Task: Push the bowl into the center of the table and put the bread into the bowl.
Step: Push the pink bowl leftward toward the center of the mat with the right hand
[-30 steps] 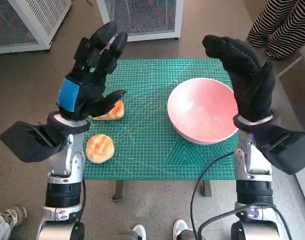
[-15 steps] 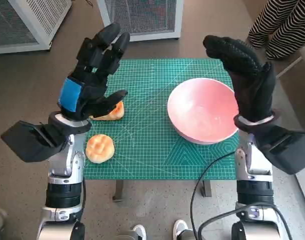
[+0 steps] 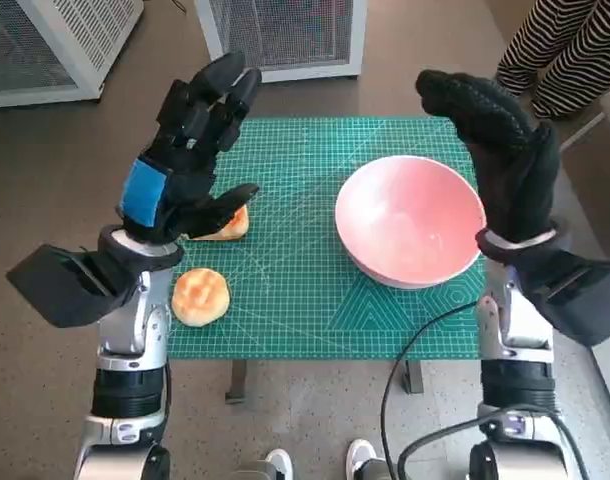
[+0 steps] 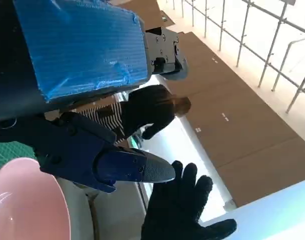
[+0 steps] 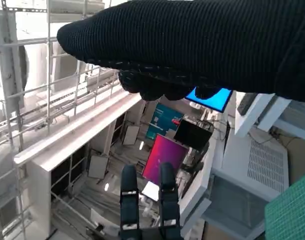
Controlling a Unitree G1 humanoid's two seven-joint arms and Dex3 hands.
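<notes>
1. Green cutting mat point(image 3: 305, 250) is covering the small bench point(image 3: 285, 345), and brown floor point(image 3: 45, 180) is lying around it, with white mesh cabinets point(image 3: 285, 35) behind.
2. We are seeing the pink bowl point(image 3: 410, 220) standing upright on the right half of the mat, not in its middle.
3. We are seeing two pieces of bread on the left part of the mat: a round bread roll point(image 3: 200, 296) near the front edge, and a second bread piece point(image 3: 225, 224) a little farther back, partly hidden by the left robot hand.
4. The left robot hand point(image 3: 190, 150) is hanging raised above the left side of the mat with its fingers spread apart, holding nothing; its thumb is pointing toward the second bread piece.
5. The right robot hand point(image 3: 500, 160) is standing raised just beside the right rim of the bowl, fingers stretched and apart, gripping nothing; it is not touching the rim.
6. A person in striped trousers point(image 3: 560, 50) is standing at the far right.
</notes>
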